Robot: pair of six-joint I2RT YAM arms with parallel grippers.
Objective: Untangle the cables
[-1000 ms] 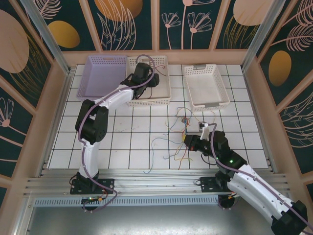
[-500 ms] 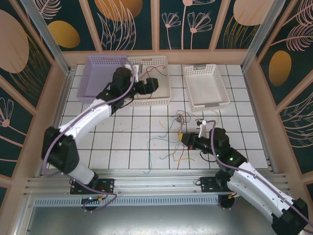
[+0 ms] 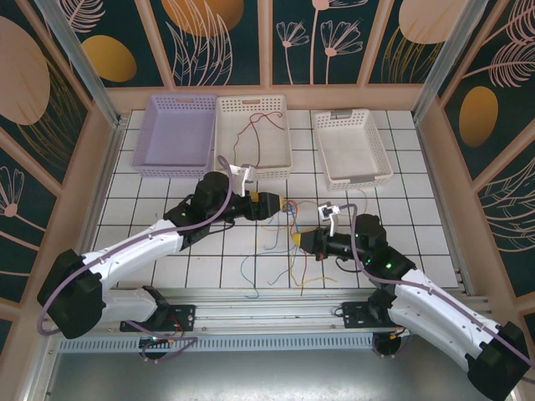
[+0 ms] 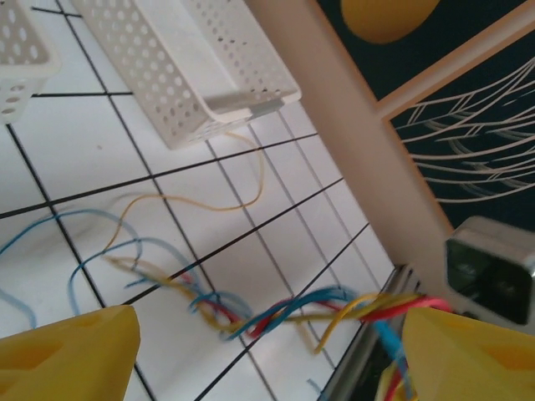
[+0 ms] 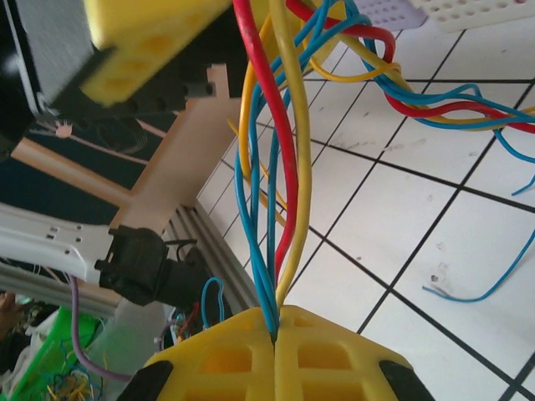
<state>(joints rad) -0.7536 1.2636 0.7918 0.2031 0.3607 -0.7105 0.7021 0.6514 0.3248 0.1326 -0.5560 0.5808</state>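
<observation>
- Several thin cables in blue, red, yellow and orange lie in a loose tangle on the white tiled table, near the middle and a little toward the right arm.
- One end of the tangle is drawn up into a twisted bundle that rises off the tiles toward the right gripper.
- Right gripper's yellow fingers are pressed together, with blue, red and yellow strands pinched in the seam between them.
- Loose ends trail away from the bundle: a yellow-orange one curves toward the right-hand white basket, and blue ones spread over the tiles toward the near edge.
- Left gripper hovers just beside the far-left side of the tangle, its jaws wide apart and gripping nothing.
- From the left wrist, its yellow fingertips stand at either side of the view, and the twisted bundle crosses the gap beyond them.
- One red cable lies apart from the rest, inside the middle white basket.
- Beside that basket, to the left, sits a lilac basket.
</observation>
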